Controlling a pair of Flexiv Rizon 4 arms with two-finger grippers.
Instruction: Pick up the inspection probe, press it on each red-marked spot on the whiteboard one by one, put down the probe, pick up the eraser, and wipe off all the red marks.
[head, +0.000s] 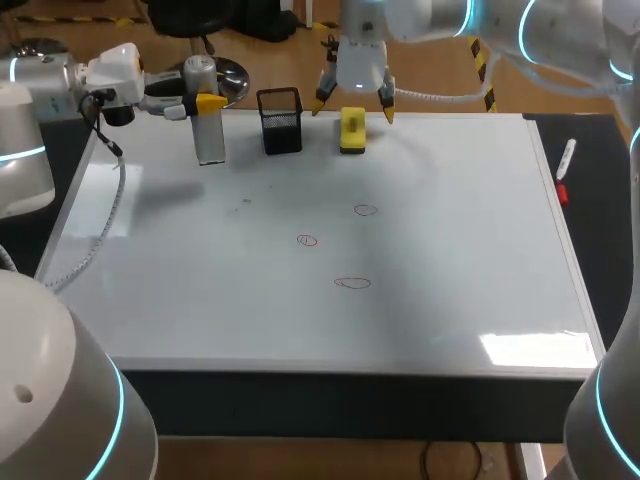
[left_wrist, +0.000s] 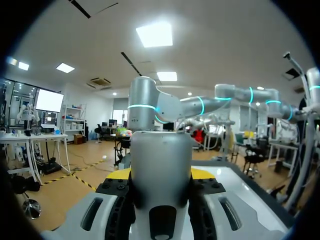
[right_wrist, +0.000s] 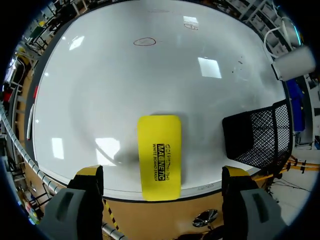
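Left end effector (head: 205, 103) clenched on the silver cylindrical probe (head: 210, 140), upright at upper left, tip toward the glossy whiteboard (head: 450, 300); right end effector (head: 354, 103) spread open above the yellow block eraser (head: 352, 132) at top centre, likely readied for wiping.

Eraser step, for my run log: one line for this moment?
left hand: shut on probe | right hand: open over eraser | red marks: three, unwiped

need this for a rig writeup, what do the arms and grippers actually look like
The left arm and right arm are rounded silver-white links with glowing cyan rings at the joints. The left gripper and right gripper have dark fingers with yellow tips. A thin white cable trails from the left wrist; a ribbed white hose runs along the right arm.
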